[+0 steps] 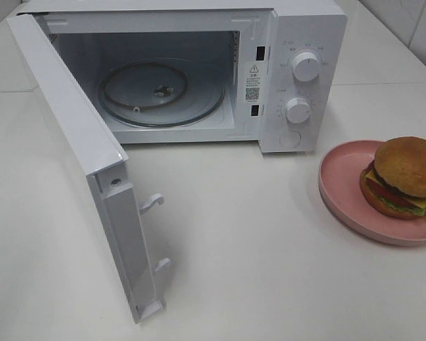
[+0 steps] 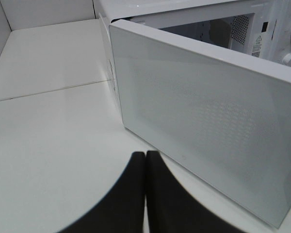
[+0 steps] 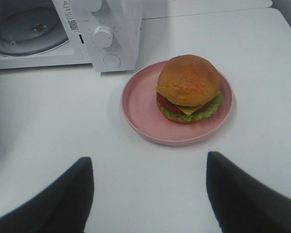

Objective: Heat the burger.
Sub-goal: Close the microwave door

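The burger (image 1: 405, 177) with a golden-brown bun, lettuce, tomato and cheese sits on a pink round plate (image 1: 341, 186) at the right of the table. It also shows in the right wrist view (image 3: 189, 87) on the plate (image 3: 140, 104). The white microwave (image 1: 298, 42) stands at the back with its door (image 1: 78, 135) swung wide open and a bare glass turntable (image 1: 163, 92) inside. My right gripper (image 3: 148, 194) is open, a short way back from the plate. My left gripper (image 2: 145, 189) is shut and empty, just outside the open door (image 2: 208, 121). Neither gripper shows in the exterior high view.
Two round knobs (image 1: 305, 66) sit on the microwave's right panel. The open door juts forward over the left part of the table. A wall (image 1: 405, 21) rises at the back right. White table (image 1: 255, 270) lies between the door and the plate.
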`<state>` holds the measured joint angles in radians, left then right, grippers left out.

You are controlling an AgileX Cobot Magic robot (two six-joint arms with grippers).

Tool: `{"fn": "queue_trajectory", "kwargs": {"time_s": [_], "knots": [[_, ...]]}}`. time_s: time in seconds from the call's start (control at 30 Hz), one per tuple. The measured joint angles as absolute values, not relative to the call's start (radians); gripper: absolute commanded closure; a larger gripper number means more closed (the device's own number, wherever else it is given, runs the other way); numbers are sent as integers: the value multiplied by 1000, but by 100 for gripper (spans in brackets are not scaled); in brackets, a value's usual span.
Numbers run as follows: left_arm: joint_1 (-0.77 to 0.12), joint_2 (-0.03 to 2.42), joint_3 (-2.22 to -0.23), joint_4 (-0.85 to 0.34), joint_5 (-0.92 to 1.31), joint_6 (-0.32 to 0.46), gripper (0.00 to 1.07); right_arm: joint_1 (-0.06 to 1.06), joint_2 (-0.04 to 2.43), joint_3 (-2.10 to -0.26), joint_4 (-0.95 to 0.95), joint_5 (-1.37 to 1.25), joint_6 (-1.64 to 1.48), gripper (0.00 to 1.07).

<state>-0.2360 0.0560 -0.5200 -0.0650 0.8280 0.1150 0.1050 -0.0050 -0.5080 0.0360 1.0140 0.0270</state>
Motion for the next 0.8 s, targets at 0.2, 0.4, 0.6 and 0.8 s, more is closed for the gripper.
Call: {"fn": "queue_trajectory", "kwargs": {"time_s": [0.2,0.4,0.6,0.8], "knots": [[-236,196,-499,-65,700,115,106,105,-5,-508,48,1014,12,44],[-236,423,-498,-65,516,123,106,105,-5,-508,49,1013,12,44],[-236,599,-498,-97,369,163,106,105,-5,-508,51,1013,12,44],[-236,825,-498,-135,127,214,106,105,-5,-508,51,1013,12,44]]}}
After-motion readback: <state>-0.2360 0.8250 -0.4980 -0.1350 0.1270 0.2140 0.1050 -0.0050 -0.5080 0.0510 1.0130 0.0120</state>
